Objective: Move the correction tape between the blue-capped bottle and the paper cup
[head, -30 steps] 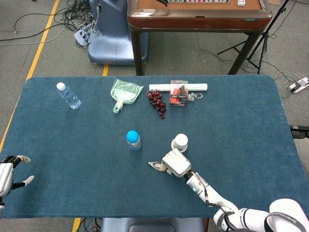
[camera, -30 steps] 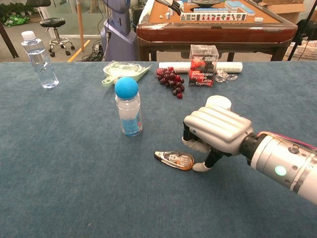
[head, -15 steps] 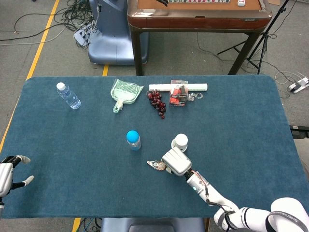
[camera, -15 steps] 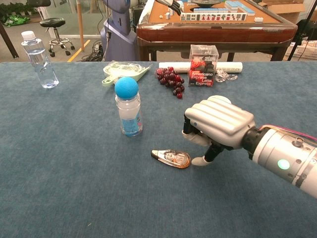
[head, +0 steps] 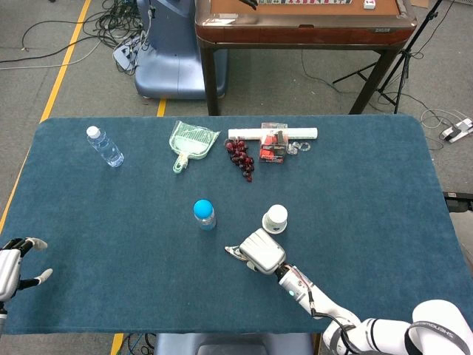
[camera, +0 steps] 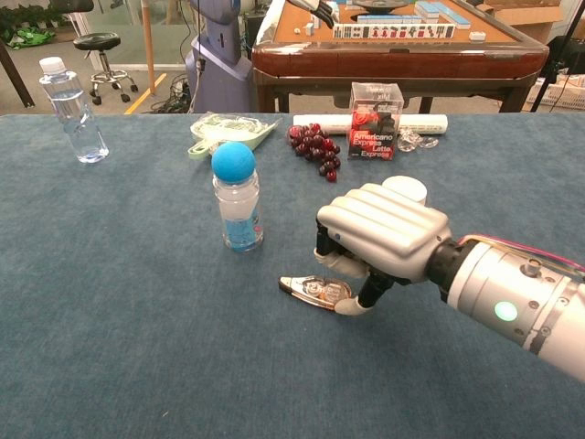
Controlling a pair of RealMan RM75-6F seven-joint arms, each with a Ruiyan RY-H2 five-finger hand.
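Observation:
The correction tape (camera: 309, 289), clear with an orange wheel, lies flat on the blue table cloth (camera: 137, 320). It is in front of the gap between the blue-capped bottle (camera: 238, 197) and the white paper cup (camera: 406, 188). My right hand (camera: 379, 240) arches over its rear end, thumb tip in front and curled fingers behind, not yet pinching it. In the head view the tape (head: 234, 251) pokes out left of the right hand (head: 260, 251), below the bottle (head: 204, 213) and cup (head: 275, 217). My left hand (head: 15, 270) hovers with spread fingers at the near left table edge, holding nothing.
Along the far side stand a clear water bottle (head: 106, 146), a green dustpan (head: 191, 142), dark grapes (head: 241, 154), a red box (head: 273, 144) and a white tube (head: 244, 134). A wooden table (head: 295, 22) stands beyond.
My right hand has shifted left over the tape. The tape slid a little left. The left hand is still.

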